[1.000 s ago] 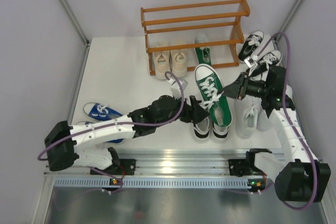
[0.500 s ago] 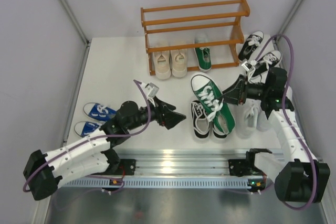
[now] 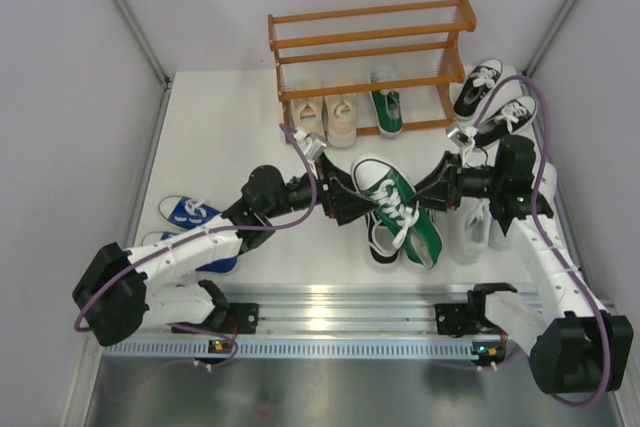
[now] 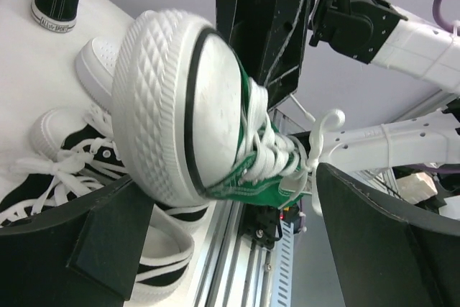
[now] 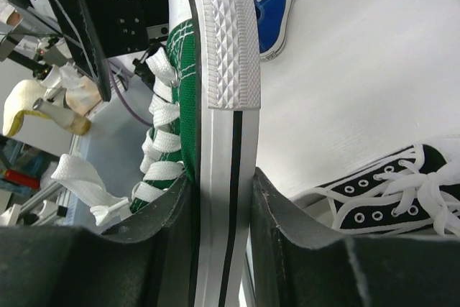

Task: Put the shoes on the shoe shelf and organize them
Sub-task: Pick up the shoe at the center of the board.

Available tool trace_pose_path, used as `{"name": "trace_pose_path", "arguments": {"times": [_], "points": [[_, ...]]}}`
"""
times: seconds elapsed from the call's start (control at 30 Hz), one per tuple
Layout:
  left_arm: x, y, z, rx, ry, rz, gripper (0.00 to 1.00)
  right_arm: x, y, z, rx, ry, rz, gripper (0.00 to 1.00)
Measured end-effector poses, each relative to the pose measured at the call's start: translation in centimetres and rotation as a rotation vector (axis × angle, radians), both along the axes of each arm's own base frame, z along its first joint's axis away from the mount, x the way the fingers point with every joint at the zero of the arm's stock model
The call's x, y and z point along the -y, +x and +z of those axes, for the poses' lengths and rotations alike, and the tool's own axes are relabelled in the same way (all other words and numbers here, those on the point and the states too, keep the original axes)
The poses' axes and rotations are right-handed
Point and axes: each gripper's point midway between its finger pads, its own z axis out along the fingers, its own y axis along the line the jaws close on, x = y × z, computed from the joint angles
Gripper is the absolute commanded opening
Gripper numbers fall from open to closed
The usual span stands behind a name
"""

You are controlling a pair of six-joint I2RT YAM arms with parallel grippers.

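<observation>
A green shoe [image 3: 392,205] hangs above the table, pinched at its white sole [image 5: 228,91] by my right gripper [image 3: 432,196], which is shut on it [image 5: 223,228]. Its white toe cap [image 4: 169,102] points at my left gripper [image 3: 350,202], whose open jaws stand on either side of the toe [image 4: 230,239] without clamping it. The orange-brown shoe shelf [image 3: 370,47] stands at the back. Its bottom tier holds a beige pair [image 3: 325,119] and the other green shoe [image 3: 388,112].
A black pair [image 3: 382,239] lies under the held shoe, with a white pair [image 3: 480,227] to its right. Another black pair [image 3: 490,97] sits beside the shelf's right end. A blue pair [image 3: 190,219] lies at the left, beside my left arm.
My left gripper opened wide, drew back from the green shoe, then came up to its toe. My right gripper carried the green shoe leftward.
</observation>
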Motion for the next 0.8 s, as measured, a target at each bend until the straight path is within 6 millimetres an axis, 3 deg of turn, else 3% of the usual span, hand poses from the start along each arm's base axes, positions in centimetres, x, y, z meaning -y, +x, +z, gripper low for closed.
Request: {"name": "trace_pose_path", "arguments": {"times": [0.2,0.3,0.33,0.4,0.43,0.47,0.5,0.53,0.63,0.8], "points": [[1.1,0.9,0.5,-0.003,-0.024,-0.007,0.88,-0.4,-0.4,0.1,0.019,-0.001,0.021,0.00],[1.5,1.2,-0.1,-0.032,-0.017,-0.008,0.68,-0.4,-0.4,0.1,0.024,-0.002,0.023,0.00],[1.5,1.2,-0.3,-0.041,-0.015,-0.008,0.53,-0.4,-0.4,0.1,0.026,-0.002,0.023,0.00],[1.5,1.4,-0.3,-0.057,-0.018,0.001,0.35,-0.4,-0.5,0.1,0.027,-0.001,0.026,0.00],[1.5,1.6,-0.3,-0.060,-0.020,0.008,0.15,-0.4,-0.6,0.1,0.029,-0.001,0.030,0.11],[1.4,1.6,-0.3,-0.070,-0.022,0.011,0.04,-0.4,-0.6,0.1,0.029,-0.001,0.033,0.21],[1.4,1.8,-0.3,-0.074,-0.022,0.020,0.00,-0.5,-0.7,0.0,0.024,-0.004,0.034,0.28],[1.3,1.9,-0.4,-0.082,-0.021,0.024,0.00,-0.4,-0.7,-0.2,0.025,-0.011,0.028,0.49],[0.8,2.3,-1.1,-0.139,-0.021,0.053,0.00,-0.2,-0.3,-0.3,0.066,-0.060,0.000,0.74],[-2.3,3.8,-3.6,-0.309,0.005,0.173,0.00,1.3,1.7,1.7,0.274,-0.249,-0.060,0.88]]}}
